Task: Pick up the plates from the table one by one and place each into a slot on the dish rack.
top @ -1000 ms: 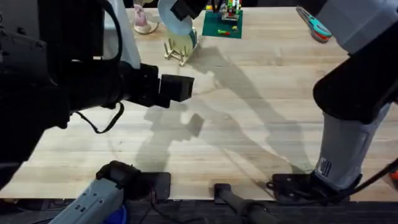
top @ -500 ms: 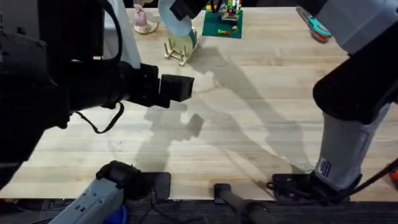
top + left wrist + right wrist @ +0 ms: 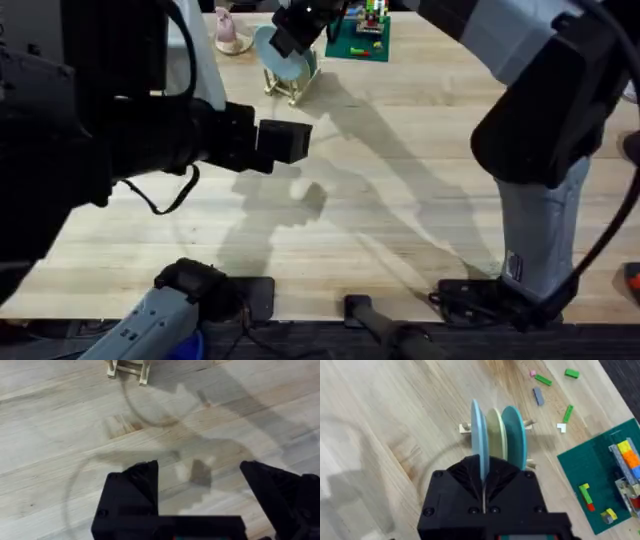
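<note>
- From overhead, the right gripper [image 3: 300, 25] has reached across to the far side of the desk [image 3: 400, 200] and is clenched on the top edge of the pale blue plate [image 3: 278, 52], which it is still lowering on edge into the dish rack [image 3: 290, 82]. The rack is small, light wood, with upright pegs. Beside it sit a green baseplate [image 3: 352, 42] with toy bricks and a pink dish [image 3: 232, 38].
- Nearer the camera, the left arm hangs over the middle of the desk, large and dark.
- The left wrist view looks down on bare planks with visible grain; the left gripper [image 3: 200, 492] is released, its black fingers spread wide with nothing between them. The feet of the rack [image 3: 127, 367] show farther off.
- The right wrist view looks straight down along the plates: the cream plate [image 3: 495, 442] and the teal plate [image 3: 514, 435] stand side by side in neighbouring slots, and the pale blue plate is being lowered in beside them. The fingers pinch the blue one at its rim.
- These plates look thin, stiff, smooth plastic, light and probably a bit slippery; the rim is the only sensible hold once they stand upright, and I'd guess a light rack like this could shift if nudged.
</note>
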You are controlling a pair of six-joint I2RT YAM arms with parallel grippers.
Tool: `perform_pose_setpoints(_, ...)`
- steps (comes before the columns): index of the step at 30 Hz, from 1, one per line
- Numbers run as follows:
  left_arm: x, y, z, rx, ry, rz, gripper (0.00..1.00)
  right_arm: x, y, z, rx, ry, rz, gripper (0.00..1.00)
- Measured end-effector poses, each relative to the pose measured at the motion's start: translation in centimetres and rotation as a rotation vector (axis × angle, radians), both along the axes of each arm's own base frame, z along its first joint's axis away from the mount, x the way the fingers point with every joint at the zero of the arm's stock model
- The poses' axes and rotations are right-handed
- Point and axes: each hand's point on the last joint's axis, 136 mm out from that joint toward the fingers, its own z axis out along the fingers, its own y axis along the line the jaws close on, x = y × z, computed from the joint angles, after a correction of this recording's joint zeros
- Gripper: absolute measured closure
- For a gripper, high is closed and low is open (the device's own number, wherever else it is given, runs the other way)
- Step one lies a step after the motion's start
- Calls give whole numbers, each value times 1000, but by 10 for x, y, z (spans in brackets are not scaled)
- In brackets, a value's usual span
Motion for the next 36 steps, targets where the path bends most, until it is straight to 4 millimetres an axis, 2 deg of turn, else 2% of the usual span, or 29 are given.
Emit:
perform_pose_setpoints(10,-2,0,-1,3,8,0,6,1,1,1,5,-3,-3,973)
perform_pose_setpoints(21,-2,1,-2,4,13,0,6,1,2,-13,-8,19,-5,973)
perform_pose_setpoints(36,-3,1,-2,4,13,0,5,-1,1,-16,-15,33,-6,972)
